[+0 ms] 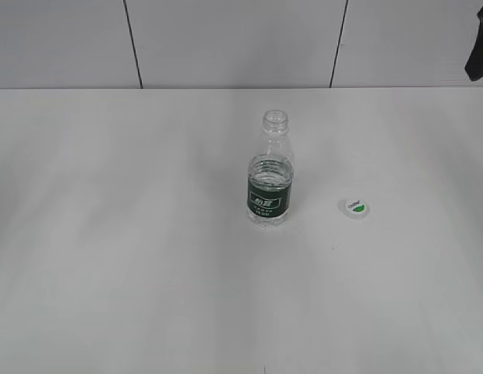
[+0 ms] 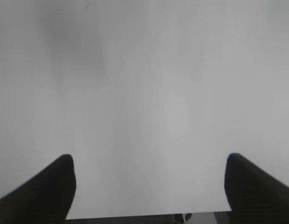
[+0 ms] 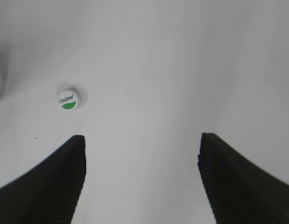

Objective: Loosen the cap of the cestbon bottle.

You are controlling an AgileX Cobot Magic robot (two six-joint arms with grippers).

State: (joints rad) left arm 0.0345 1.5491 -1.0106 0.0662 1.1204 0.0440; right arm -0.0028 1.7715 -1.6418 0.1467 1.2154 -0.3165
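Exterior view: the cestbon bottle (image 1: 269,185) stands upright at centre frame, neck bare; the cap (image 1: 355,207) lies on the white table (image 1: 109,257) to its right, well apart. The loosening looks done; what remains is probably keeping both arms clear of the light, ribbed plastic.

Left wrist view: the left gripper (image 2: 149,186) is spread wide over bare table, holding nothing.

Right wrist view: the right gripper (image 3: 141,175) is released too; the smooth round cap sits upper left, green-and-white face up.

The cap (image 3: 68,99) seemingly reads "Cestbon"; bottle label (image 1: 268,200) illegible.
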